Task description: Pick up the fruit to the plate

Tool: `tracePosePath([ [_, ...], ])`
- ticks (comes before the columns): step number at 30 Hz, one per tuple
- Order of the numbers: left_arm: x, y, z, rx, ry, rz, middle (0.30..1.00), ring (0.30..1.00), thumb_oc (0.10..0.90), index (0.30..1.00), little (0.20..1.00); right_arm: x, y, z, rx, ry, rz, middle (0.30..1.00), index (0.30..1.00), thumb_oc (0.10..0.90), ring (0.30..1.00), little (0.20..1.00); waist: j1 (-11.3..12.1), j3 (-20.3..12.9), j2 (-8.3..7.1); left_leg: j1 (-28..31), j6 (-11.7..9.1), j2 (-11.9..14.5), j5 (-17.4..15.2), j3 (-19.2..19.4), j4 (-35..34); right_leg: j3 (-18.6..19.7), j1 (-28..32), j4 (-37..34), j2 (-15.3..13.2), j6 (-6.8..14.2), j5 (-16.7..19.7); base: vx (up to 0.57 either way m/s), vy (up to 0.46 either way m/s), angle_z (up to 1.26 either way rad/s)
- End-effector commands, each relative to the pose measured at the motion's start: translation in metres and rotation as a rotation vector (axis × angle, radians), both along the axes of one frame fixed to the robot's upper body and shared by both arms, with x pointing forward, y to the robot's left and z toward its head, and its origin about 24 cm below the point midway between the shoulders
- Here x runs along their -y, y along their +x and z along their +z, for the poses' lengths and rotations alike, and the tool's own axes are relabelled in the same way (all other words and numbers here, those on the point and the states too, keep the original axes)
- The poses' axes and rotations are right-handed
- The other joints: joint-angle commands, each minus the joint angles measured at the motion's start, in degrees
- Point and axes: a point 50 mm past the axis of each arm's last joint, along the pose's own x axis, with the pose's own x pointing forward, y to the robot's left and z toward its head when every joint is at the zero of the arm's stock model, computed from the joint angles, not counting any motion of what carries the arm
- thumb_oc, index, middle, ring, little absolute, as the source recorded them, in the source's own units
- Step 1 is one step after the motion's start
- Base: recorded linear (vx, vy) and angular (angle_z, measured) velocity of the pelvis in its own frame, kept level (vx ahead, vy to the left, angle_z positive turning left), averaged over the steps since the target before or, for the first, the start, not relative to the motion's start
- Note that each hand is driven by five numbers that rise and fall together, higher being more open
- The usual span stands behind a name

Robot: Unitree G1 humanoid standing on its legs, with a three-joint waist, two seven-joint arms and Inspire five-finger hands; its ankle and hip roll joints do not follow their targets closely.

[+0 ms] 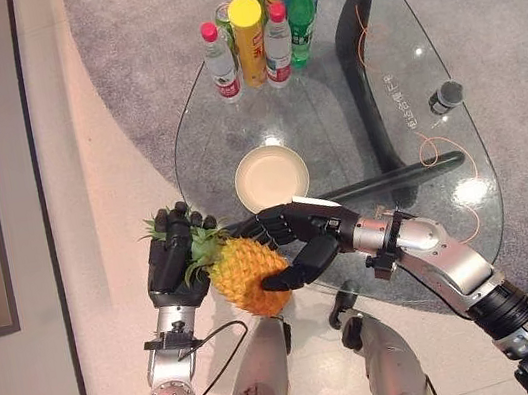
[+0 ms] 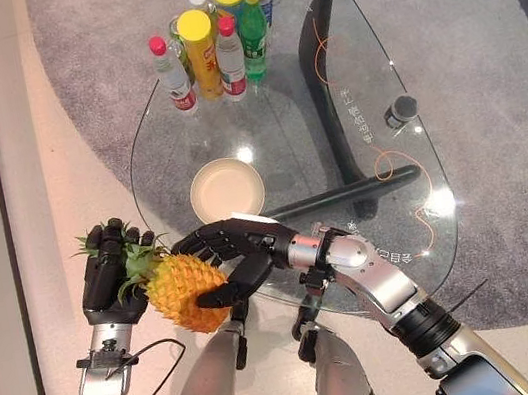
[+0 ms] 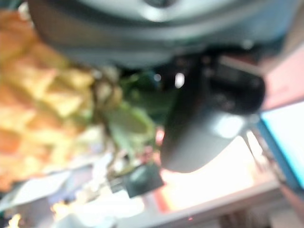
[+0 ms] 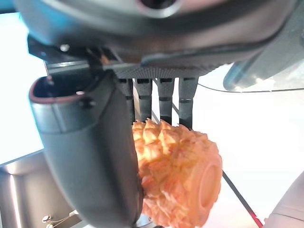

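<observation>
- My right hand (image 1: 296,238) is curled round the pineapple (image 1: 247,276) body, which is off the table (image 1: 471,224).
- My left hand (image 1: 173,258) grips its leafy crown.
- Remaining: carry it ahead to the plate (image 1: 271,177), which holds nothing yet.

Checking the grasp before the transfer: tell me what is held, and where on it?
The pineapple: the right hand wraps its body, and the left hand is at its leafy crown.
</observation>
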Motion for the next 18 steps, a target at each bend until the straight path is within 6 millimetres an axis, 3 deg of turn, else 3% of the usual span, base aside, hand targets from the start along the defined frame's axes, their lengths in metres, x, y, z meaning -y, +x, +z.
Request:
tracePosePath([
  [1, 0.045, 0.009, 0.079, 0.454, -0.072, -0.201, 0.3, 0.3, 0.1, 0.3, 0.2, -0.07, -0.05, 0.027, 0.089, 0.173, 0.392, 0.3, 0.3, 0.1, 0.3, 0.2, -0.6, -1.4, -0.38, -1.4, 2.6, -4.7, -3.4, 0.0, 4.0, 0.5, 2.3, 0.7, 2.0, 2.3, 3.4, 0.0, 0.0, 0.0],
  [2, 0.045, 0.009, 0.079, 0.454, -0.073, -0.199, 0.3, 0.3, 0.1, 0.3, 0.2, -0.07, -0.049, 0.026, 0.085, 0.177, 0.38, 0.356, 0.356, 0.166, 0.356, 0.266, -0.6, -1.4, -0.37, -1.4, 2.6, -4.7, -3.4, 0.0, 4.1, 0.6, 2.2, 0.8, 2.0, 2.3, 3.4, 0.0, 0.0, 0.0],
  [3, 0.045, 0.009, 0.079, 0.453, -0.072, -0.196, 0.3, 0.3, 0.1, 0.3, 0.2, -0.069, -0.046, 0.026, 0.083, 0.183, 0.342, 0.9, 0.9, 0.8, 0.9, 0.9, -0.6, -1.4, -0.41, -1.5, 2.7, -4.8, -3.6, -0.1, 4.3, 0.6, 2.0, 1.1, 1.8, 2.4, 3.4, 0.0, 0.0, 0.0],
  [18, 0.036, 0.012, 0.081, 0.446, -0.057, -0.148, 0.3, 0.3, 0.1, 0.3, 0.2, -0.039, -0.027, 0.02, 0.093, 0.226, 0.066, 0.9, 0.9, 0.8, 0.9, 0.9, -1.6, -1.4, -0.79, -1.1, 3.2, -4.5, -4.3, 0.9, 4.9, 0.7, 1.7, 2.7, 1.2, 3.3, 4.2, 0.0, 0.0, 0.0],
])
